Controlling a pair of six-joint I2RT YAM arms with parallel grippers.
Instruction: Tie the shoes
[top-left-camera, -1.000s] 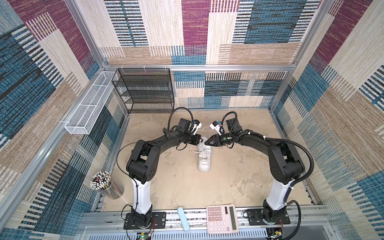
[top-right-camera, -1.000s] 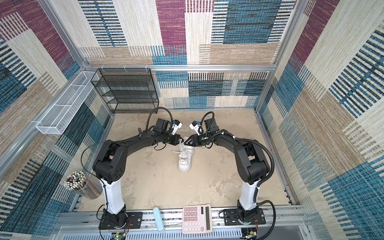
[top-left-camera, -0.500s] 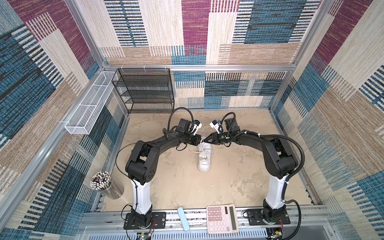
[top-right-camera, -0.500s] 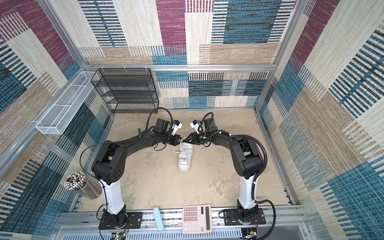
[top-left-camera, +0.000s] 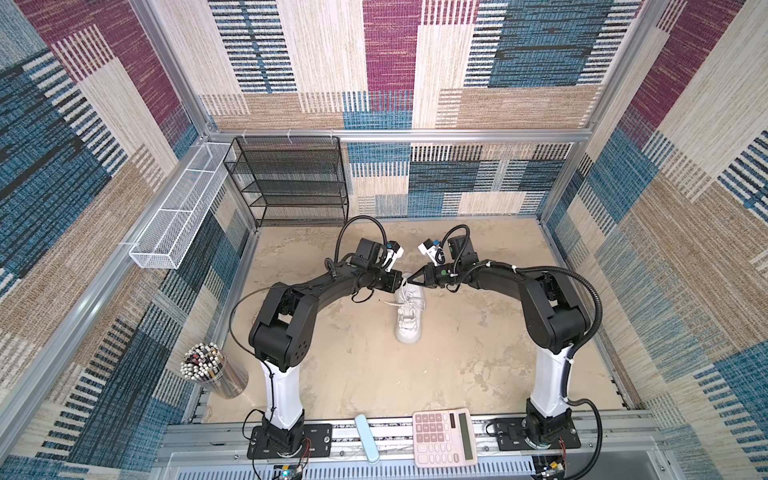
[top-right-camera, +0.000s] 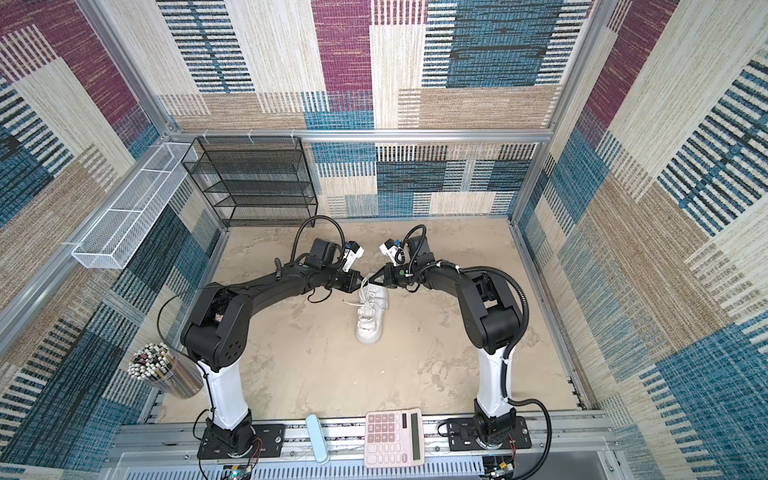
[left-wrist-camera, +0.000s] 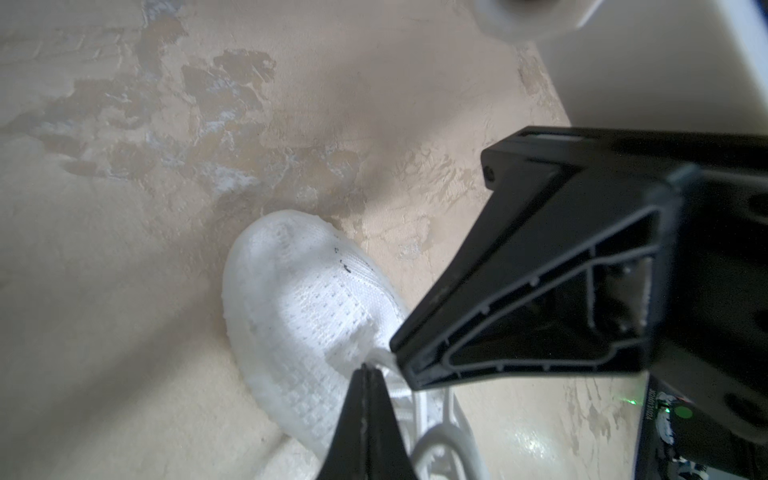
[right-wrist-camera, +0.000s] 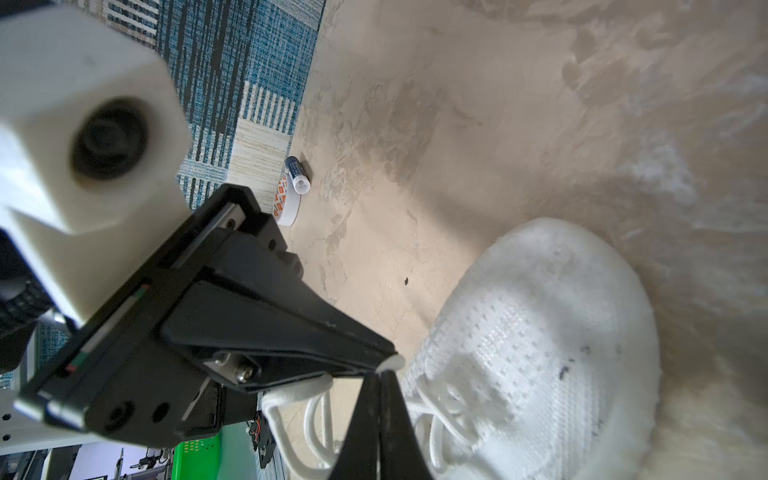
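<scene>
Gathering laces (right-wrist-camera: 299, 392) over the shoe (right-wrist-camera: 540, 332): your left pincer (left-wrist-camera: 368, 372) grips them, right pincer (right-wrist-camera: 380, 376) closed alongside, catch unclear; next, probably pull taut.

Sneaker (left-wrist-camera: 299, 316) heel cut off in wrist views.

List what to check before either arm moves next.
1. Left gripper shut: ok.
2. Left gripper holding a lace: ok, a white end sticks out at its tip.
3. Right gripper shut: ok.
4. Right gripper holding a lace: cannot tell; both tips meet at one spot.
5. Shoe sole-down on the table: ok.
6. Bow finished: not ok; only loose loops show.
</scene>
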